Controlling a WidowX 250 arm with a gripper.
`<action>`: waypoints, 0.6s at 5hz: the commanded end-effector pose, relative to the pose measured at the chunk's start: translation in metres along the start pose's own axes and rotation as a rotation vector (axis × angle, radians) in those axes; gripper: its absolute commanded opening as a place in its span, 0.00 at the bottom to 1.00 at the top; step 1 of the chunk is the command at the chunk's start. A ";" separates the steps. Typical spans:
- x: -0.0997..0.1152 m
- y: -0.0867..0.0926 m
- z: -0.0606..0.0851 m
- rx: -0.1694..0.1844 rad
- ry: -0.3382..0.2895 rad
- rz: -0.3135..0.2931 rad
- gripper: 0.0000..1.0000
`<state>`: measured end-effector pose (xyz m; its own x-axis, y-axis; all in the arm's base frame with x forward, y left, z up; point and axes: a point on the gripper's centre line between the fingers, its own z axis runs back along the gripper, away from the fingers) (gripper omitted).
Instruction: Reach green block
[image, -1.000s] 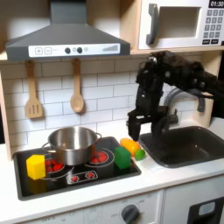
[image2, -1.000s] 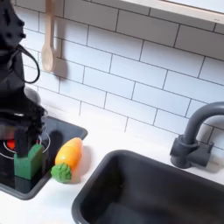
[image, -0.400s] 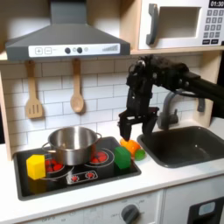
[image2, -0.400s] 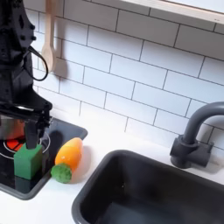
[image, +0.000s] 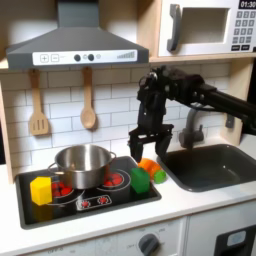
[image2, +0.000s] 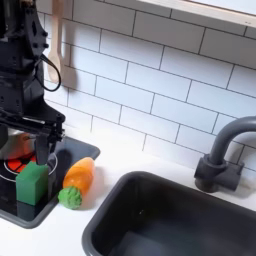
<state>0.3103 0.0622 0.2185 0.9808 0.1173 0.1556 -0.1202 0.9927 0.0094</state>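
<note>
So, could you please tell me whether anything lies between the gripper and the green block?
Nothing does. In both exterior views the gripper hangs just above the green block, jaws apart, with only bare air between them.

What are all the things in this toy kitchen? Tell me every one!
Green block: one, dark green, on the stove's right edge.
Yellow block: one, yellow, on the stove's left side in the first exterior view.
Pot: one, silver steel, on the stove.
Toy carrot: one, orange with a light-green end, beside the green block.
Stove: one, black with red burners.
Sink: one, dark grey, at the first exterior view's right.
Faucet: one, grey, behind the sink.
Wooden utensils: two, tan, hanging on the tiled wall.
Range hood: one, grey, above the stove.
Microwave: one, top right.
Gripper: one, black, open, above the green block.
</note>
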 end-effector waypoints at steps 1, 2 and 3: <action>0.009 0.002 -0.011 0.012 0.015 -0.004 1.00; 0.007 0.003 -0.017 0.013 0.034 0.007 1.00; 0.006 0.004 -0.018 0.015 0.036 0.001 1.00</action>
<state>0.3198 0.0669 0.2041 0.9847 0.1160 0.1300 -0.1201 0.9925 0.0242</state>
